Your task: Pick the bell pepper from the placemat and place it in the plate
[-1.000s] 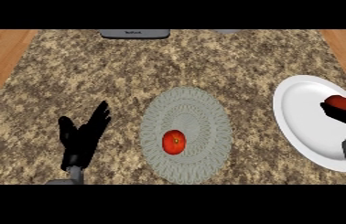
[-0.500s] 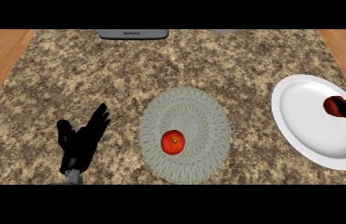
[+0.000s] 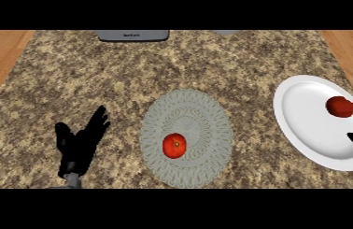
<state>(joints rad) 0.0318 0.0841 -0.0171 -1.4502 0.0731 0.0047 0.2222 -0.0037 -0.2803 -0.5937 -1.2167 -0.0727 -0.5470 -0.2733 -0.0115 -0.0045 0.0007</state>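
Observation:
A round grey placemat (image 3: 200,116) lies in the middle of the counter. On its lower left part sits a round red fruit (image 3: 174,145) with a small stem spot. A white plate (image 3: 303,125) is cut off by the right edge. A dark red piece that looks like the bell pepper (image 3: 339,106) rests on it, with nothing touching it. Only a black tip of my right hand (image 3: 350,137) shows at the right edge, below the pepper and apart from it. My left hand (image 3: 79,146) rests open at the lower left, fingers up, well away from the placemat.
A grey appliance (image 3: 133,35) stands at the counter's far edge, left of centre. Wooden strips border the speckled stone counter (image 3: 228,64) at both upper corners.
My right hand has pulled back from the dark red piece toward the right edge, leaving it on the plate. The left hand has barely shifted.

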